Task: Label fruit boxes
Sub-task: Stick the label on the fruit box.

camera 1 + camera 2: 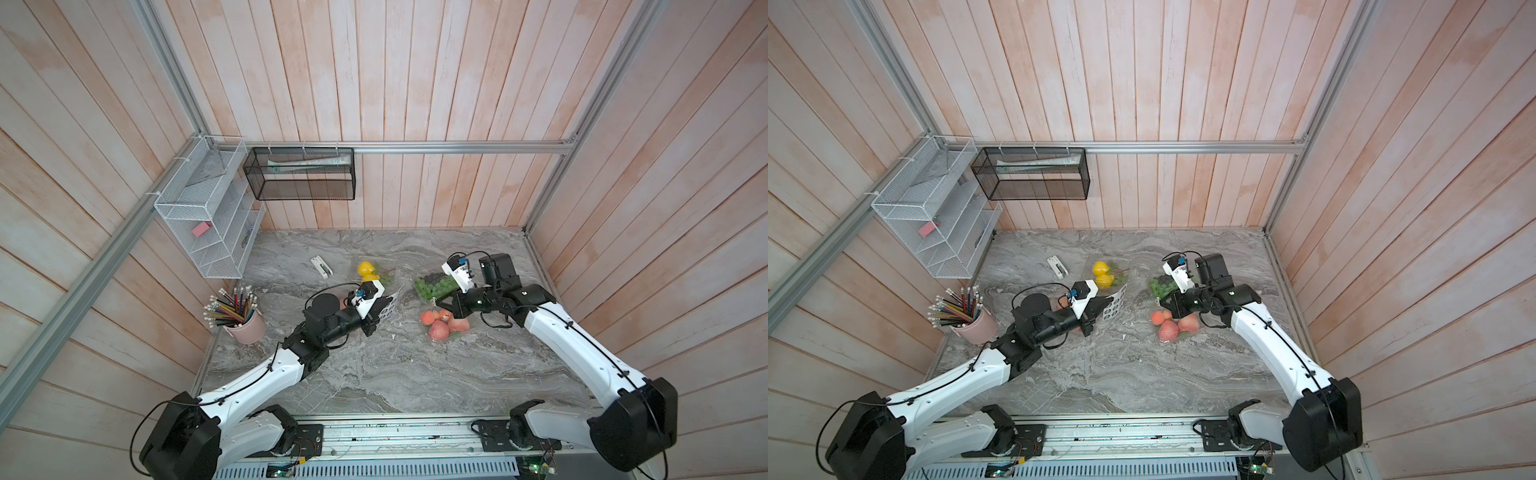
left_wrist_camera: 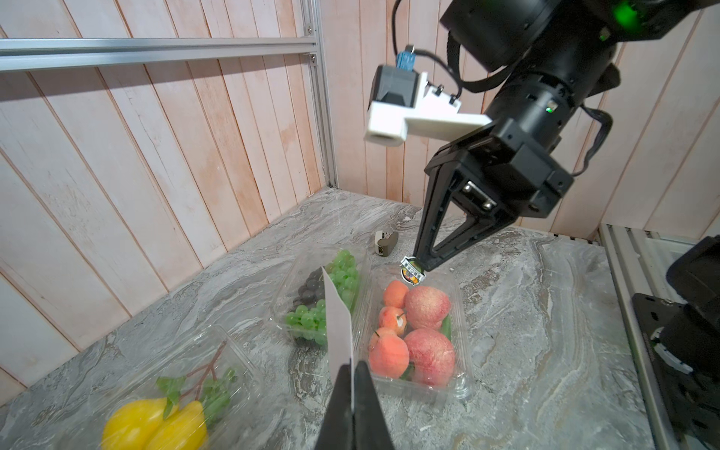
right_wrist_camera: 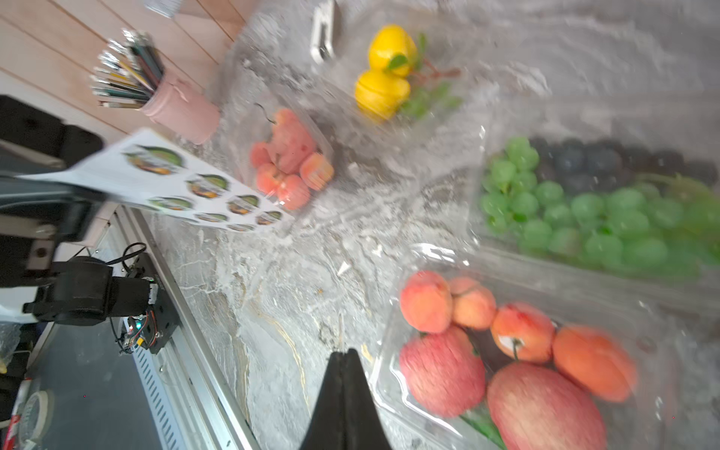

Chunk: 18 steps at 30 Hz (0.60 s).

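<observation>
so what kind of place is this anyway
Looks like a staged robot test cell dressed as a desk: a marble-look tabletop boxed in by plank walls and aluminium framing, with a wire organiser and a pencil cup.

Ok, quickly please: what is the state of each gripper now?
Left gripper: closed, holding the sticker sheet.
Right gripper: closed, holding one sticker at its tip.

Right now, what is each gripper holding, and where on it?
Left gripper pinches the sticker sheet by one end. Right gripper pinches a single round sticker by its edge.
</observation>
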{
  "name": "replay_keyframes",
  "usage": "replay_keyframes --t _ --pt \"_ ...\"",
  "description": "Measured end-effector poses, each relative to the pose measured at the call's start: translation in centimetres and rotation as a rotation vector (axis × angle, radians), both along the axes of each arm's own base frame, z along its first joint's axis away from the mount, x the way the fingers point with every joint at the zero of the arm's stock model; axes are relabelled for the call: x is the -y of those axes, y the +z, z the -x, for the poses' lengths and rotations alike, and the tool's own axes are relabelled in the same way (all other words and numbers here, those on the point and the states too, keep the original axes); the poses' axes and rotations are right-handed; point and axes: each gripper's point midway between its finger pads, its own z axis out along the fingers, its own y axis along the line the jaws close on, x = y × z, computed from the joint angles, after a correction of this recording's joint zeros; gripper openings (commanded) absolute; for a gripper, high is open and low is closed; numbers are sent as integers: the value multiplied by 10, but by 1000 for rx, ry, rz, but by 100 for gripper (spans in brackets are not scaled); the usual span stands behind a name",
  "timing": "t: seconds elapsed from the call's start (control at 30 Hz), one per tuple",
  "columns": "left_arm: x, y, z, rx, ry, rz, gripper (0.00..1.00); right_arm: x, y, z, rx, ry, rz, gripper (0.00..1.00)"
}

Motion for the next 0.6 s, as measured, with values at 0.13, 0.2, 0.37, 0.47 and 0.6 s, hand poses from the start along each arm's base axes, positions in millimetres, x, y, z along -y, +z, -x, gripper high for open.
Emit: replay_keyframes --t 0.13,0.2,0.37,0.47,0.6 --pt "0 -3 0 -9 3 -7 0 20 -29 -2 -168 -57 66 0" --pt "0 -3 0 -11 3 -9 0 24 -39 1 -231 -61 91 0" --pt "0 -7 -1 -30 5 -9 0 27 -57 10 -351 -51 144 0" --pt "1 -10 -2 -43 6 -10 0 31 -62 9 -380 -60 177 0" --pt "1 -12 -3 -52 7 -7 0 34 -63 1 -391 -71 195 0"
